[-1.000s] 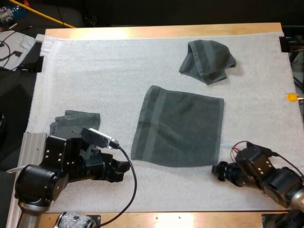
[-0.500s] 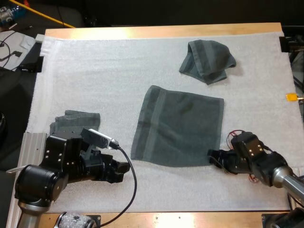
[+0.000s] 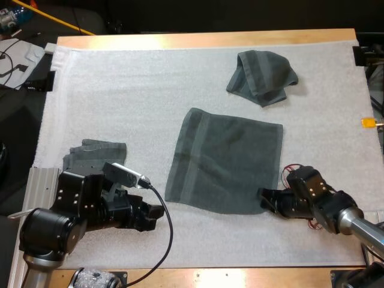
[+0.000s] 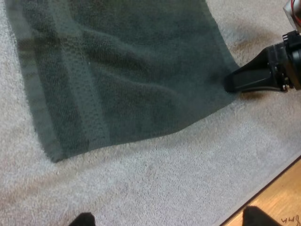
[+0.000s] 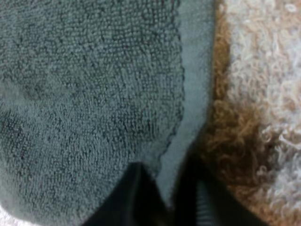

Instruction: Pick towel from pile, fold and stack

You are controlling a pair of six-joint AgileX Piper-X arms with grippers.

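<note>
The dark grey-green towel (image 4: 122,70) lies spread flat on the white mat (image 4: 164,179). A few soft ripples cross it, and a woven band runs just inside one hemmed edge. The right gripper (image 4: 230,84) sits low against the mat, with its black tip touching the cloth at one of the towel's corners. The left gripper (image 4: 171,219) hangs over bare mat beside the towel, its two dark fingertips (image 4: 83,219) wide apart and clear of the cloth. Past the mat's border, near the right gripper, is a strip of the wooden table (image 4: 277,207).
</note>
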